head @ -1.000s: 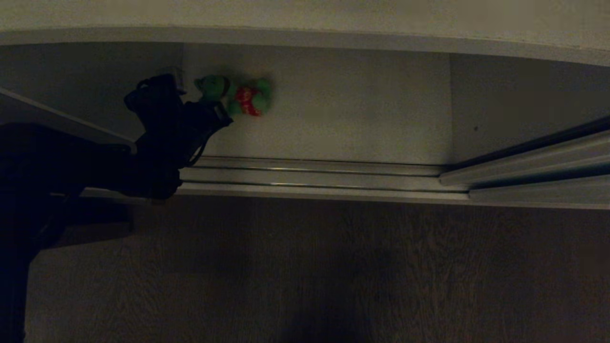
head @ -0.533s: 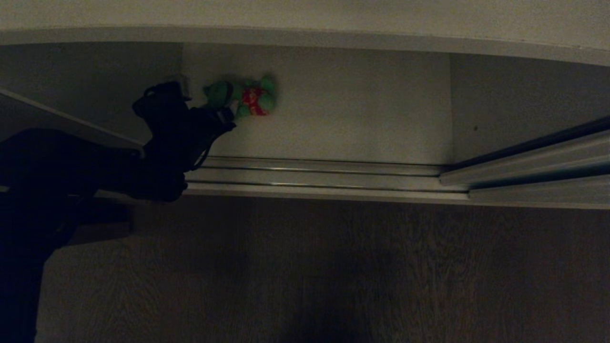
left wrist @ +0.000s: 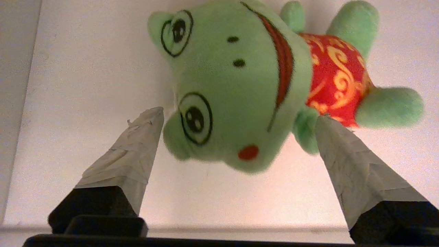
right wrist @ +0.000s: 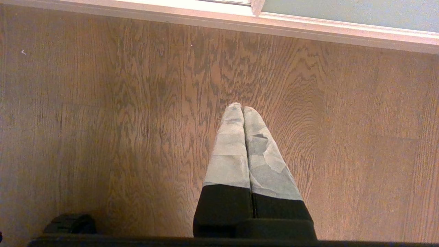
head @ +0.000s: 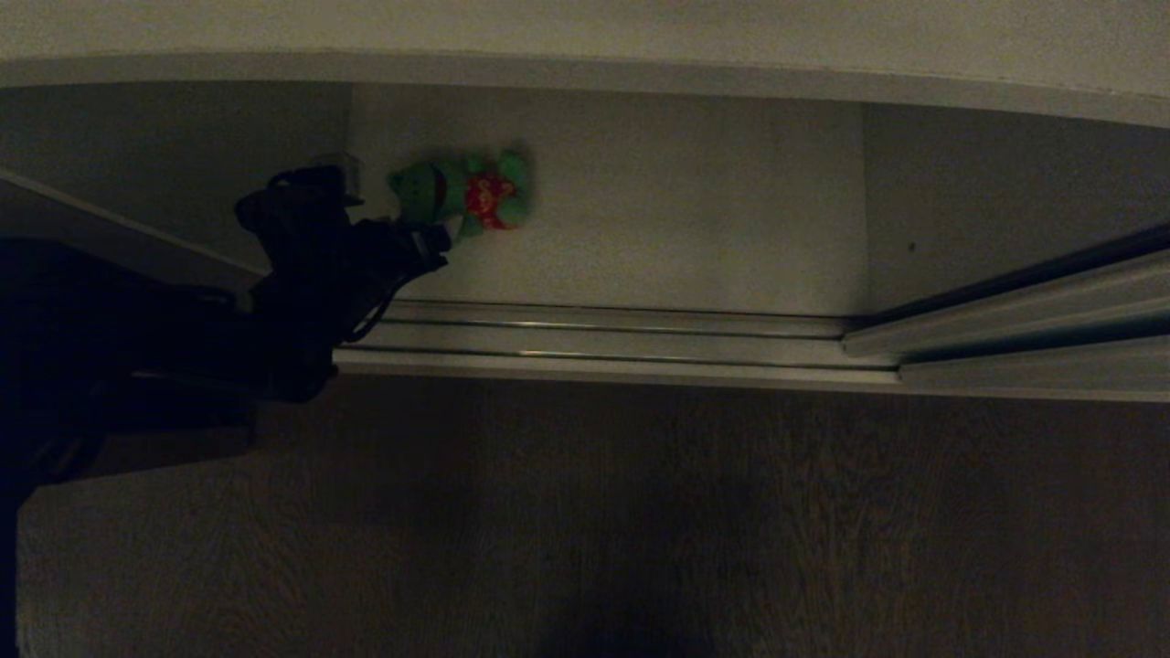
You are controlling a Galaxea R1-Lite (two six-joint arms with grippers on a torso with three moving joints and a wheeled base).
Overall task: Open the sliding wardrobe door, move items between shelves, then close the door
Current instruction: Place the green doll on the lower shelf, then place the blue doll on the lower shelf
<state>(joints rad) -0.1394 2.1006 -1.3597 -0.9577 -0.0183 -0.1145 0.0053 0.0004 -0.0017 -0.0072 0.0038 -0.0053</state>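
- Head view gives you the left gripper (head: 402, 224) reaching into the wardrobe from the left side, over the floor rails (head: 594, 338), with its tips just in front of the green plush toy (head: 462, 192).
- Your toy lies on its back on the white shelf (head: 686, 219), toward that board's back left corner and near the inner side wall; its head points left and its red-patterned belly faces up.
- Left wrist view shows you the jaws standing wide, one taped finger (left wrist: 132, 154) on each side of the toy's (left wrist: 240, 85) head. One tip sits just beside an eye bulge, the other near a small arm; whether either touches the plush you cannot tell. The toy rests on the shelf (left wrist: 85, 68), not clamped.
- Right wrist view puts your right gripper (right wrist: 241, 109) over the wooden floor (right wrist: 103, 120), fingers pressed together with nothing between them, near the pale rail edge (right wrist: 308, 29).
- At the right of the head view you have the sliding wardrobe door (head: 1033, 302) slid aside.
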